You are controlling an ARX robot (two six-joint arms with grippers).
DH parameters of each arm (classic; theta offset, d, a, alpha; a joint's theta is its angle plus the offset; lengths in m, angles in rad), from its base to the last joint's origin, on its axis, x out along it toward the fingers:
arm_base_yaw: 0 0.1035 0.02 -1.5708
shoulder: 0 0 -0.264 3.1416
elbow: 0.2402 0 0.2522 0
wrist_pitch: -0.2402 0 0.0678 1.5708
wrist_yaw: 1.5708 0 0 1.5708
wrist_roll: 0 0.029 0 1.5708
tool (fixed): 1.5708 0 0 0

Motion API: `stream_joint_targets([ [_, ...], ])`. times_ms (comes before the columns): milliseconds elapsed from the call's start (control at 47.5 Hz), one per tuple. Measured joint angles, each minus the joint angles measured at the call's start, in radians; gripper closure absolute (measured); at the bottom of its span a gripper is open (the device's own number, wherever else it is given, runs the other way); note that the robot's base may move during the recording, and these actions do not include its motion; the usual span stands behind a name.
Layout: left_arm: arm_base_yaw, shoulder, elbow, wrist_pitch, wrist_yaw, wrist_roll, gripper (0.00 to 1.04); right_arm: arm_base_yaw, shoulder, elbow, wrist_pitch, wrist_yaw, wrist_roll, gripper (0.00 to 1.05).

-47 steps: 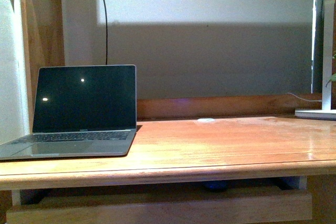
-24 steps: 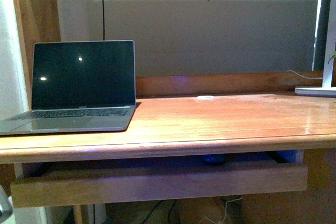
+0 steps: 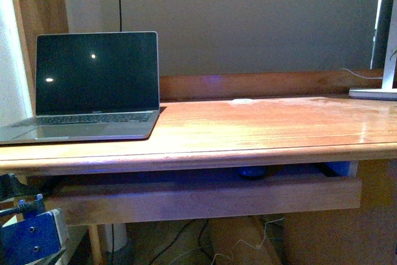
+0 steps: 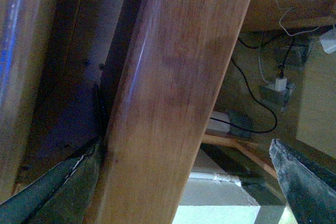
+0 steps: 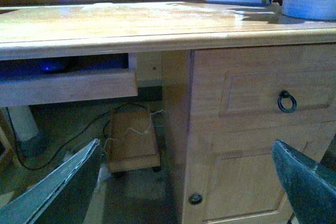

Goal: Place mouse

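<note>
The mouse (image 3: 253,171) is a small dark oval lying in the pull-out tray (image 3: 205,198) under the desktop, mostly hidden behind the tray's front board. It also shows in the right wrist view (image 5: 54,66) as a dark shape with a blue glow. My left gripper (image 4: 178,192) is open, its fingers (image 4: 302,179) astride the tray's wooden front board (image 4: 168,93) near its left end. A blue part of the left arm (image 3: 30,237) shows in the front view. My right gripper (image 5: 181,187) is open and empty, low in front of the desk's drawer cabinet, right of the mouse.
An open laptop (image 3: 93,85) stands on the wooden desk (image 3: 260,131) at the left. A white lamp base (image 3: 372,93) is at the back right. A cabinet with a ring-handled drawer (image 5: 286,101) is on the right. Cables and a wheeled box (image 5: 132,142) lie on the floor.
The front view has dropped lower, so the desk and laptop sit higher in frame and the tray shows more. The left arm's blue part has come into view at the lower left.
</note>
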Motion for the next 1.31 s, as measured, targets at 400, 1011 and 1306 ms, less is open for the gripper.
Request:
stream_joint_targets([
  [400,-0.006,-0.017,0.117,-0.369,0.015,0.041,0.08,0.0,0.0,0.0,0.0,0.0,0.0,0.07],
  [1011,-0.086,-0.493,-0.071,-1.104,0.383,-0.298,0.08,0.0,0.0,0.0,0.0,0.0,0.0,0.07],
  [1306,-0.172,-0.746,-0.166,-0.681,0.335,-1.004,0.08,0.0,0.0,0.0,0.0,0.0,0.0,0.07],
])
